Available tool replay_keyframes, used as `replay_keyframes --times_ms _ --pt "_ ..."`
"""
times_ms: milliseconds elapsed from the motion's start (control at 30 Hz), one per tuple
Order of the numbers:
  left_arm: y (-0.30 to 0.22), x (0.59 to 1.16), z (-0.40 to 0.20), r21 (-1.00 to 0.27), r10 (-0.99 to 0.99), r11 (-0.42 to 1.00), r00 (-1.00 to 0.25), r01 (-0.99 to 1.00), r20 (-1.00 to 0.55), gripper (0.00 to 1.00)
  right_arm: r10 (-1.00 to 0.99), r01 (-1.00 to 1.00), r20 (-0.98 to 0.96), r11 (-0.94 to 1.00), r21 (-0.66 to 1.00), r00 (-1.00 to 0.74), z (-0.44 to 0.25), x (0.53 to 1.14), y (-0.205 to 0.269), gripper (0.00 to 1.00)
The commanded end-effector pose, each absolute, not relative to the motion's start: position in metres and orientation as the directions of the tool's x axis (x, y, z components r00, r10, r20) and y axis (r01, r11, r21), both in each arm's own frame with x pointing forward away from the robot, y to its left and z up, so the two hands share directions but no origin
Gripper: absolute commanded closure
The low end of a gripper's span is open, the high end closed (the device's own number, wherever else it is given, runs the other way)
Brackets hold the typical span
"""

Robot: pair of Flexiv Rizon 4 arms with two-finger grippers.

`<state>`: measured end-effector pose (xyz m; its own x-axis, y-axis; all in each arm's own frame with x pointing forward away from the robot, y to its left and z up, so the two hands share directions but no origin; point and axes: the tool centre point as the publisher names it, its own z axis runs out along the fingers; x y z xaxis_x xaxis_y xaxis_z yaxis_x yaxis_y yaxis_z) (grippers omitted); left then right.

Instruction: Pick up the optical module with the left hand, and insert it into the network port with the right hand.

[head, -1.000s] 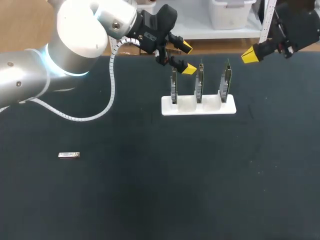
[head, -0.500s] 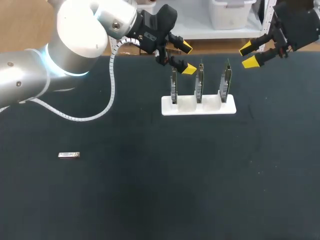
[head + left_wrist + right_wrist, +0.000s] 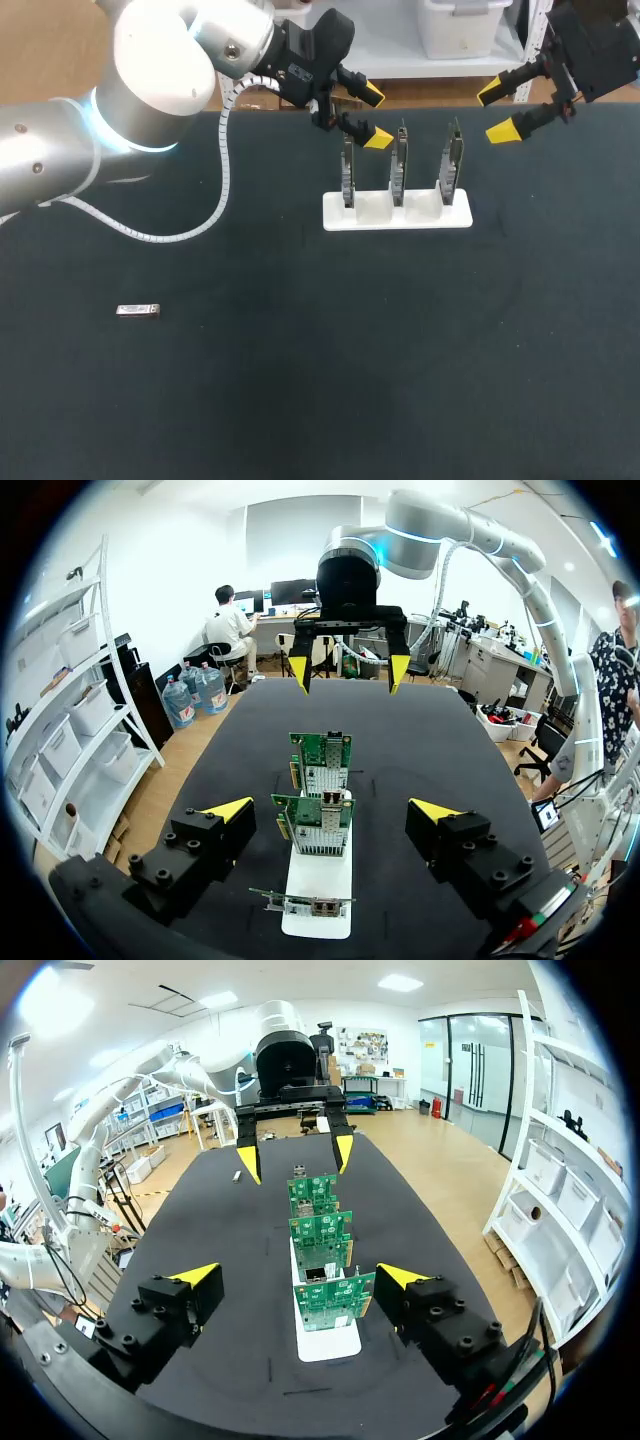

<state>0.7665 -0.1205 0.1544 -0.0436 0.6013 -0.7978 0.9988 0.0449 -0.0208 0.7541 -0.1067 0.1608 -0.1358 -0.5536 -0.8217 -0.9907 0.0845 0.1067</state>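
Note:
The optical module [image 3: 138,310], a small silver bar, lies flat on the black table [image 3: 320,380] at the front left, far from both arms. In the right wrist view it is a pale speck [image 3: 237,1174] off to one side beyond the cards. My left gripper [image 3: 365,116] hangs open at the back, just left of the white holder [image 3: 397,212] with three upright network cards [image 3: 399,165]. On the holder's other side, at the back right, my right gripper [image 3: 497,113] stands open and empty. Each wrist view looks along the card row [image 3: 323,763] [image 3: 320,1238] to the other gripper [image 3: 350,670] [image 3: 295,1155]; own grippers [image 3: 332,810] [image 3: 298,1275] are open.
The white cable [image 3: 222,190] of my left arm loops down over the table left of the holder. The table's back edge runs just behind both grippers.
My right gripper has gone from shut to wide open and shifted slightly at the back right. The left arm, the holder and the module have not moved.

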Motion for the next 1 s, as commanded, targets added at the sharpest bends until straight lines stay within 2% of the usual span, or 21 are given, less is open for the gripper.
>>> replay_keyframes --times_ms 33,133,333,533,733,1000 --pt "-0.121 0.766 0.154 -0.018 0.601 0.045 -0.042 0.999 -0.798 0.0 -0.554 -0.991 -0.821 0.086 0.105 -0.136 0.161 0.753 -0.107 0.0" --pt "-0.12 0.766 0.156 -0.007 0.597 0.05 -0.035 0.999 -0.801 0.0 -0.554 -0.991 -0.821 0.086 0.105 -0.136 0.161 0.753 -0.107 0.0" --pt "-0.122 0.764 0.18 0.11 0.591 0.04 0.065 0.993 -0.804 0.0 -0.554 -0.991 -0.821 0.086 0.105 -0.136 0.161 0.753 -0.107 0.0" --pt "-0.113 0.766 0.204 0.145 0.555 0.054 0.091 0.988 -0.827 0.0 -0.554 -0.991 -0.821 0.086 0.105 -0.136 0.161 0.753 -0.107 0.0" --pt "-0.093 0.764 0.224 0.213 0.574 0.086 0.127 0.973 -0.809 0.0 -0.554 -0.991 -0.821 0.086 0.105 -0.136 0.161 0.753 -0.107 0.0" --pt "-0.036 0.767 0.24 0.337 0.712 0.16 0.128 0.928 -0.69 0.0 -0.554 -0.991 -0.821 0.086 0.105 -0.136 0.161 0.753 -0.107 0.0"
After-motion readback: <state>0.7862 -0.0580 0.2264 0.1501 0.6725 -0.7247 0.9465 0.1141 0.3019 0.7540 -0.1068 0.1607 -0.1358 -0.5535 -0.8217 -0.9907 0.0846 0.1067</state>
